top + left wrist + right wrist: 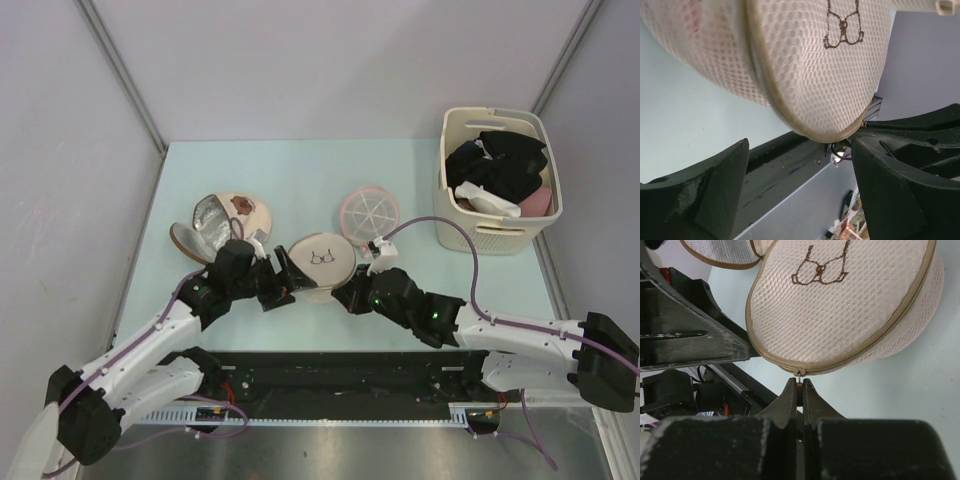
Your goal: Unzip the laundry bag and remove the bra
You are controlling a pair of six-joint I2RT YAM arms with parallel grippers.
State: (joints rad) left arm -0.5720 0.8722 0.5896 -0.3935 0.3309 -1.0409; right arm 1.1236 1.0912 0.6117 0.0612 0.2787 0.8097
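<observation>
The laundry bag (320,262), a cream mesh drum with a small brown bra drawing on its round face, stands on edge at the table's middle. My right gripper (799,386) is shut on the bag's zipper pull (800,374) at the bag's lower edge (840,305); in the top view it sits at the bag's near right (346,296). My left gripper (800,187) stands open and holds nothing, with the bag's rim (830,75) just beyond its fingertips; it is at the bag's near left (283,288). The bra is hidden.
A beige dome with silver lining (222,220) lies left of the bag, and a flat pink disc with white spokes (368,210) lies behind it. A cream basket (455,215) of black and white clothes stands at the back right.
</observation>
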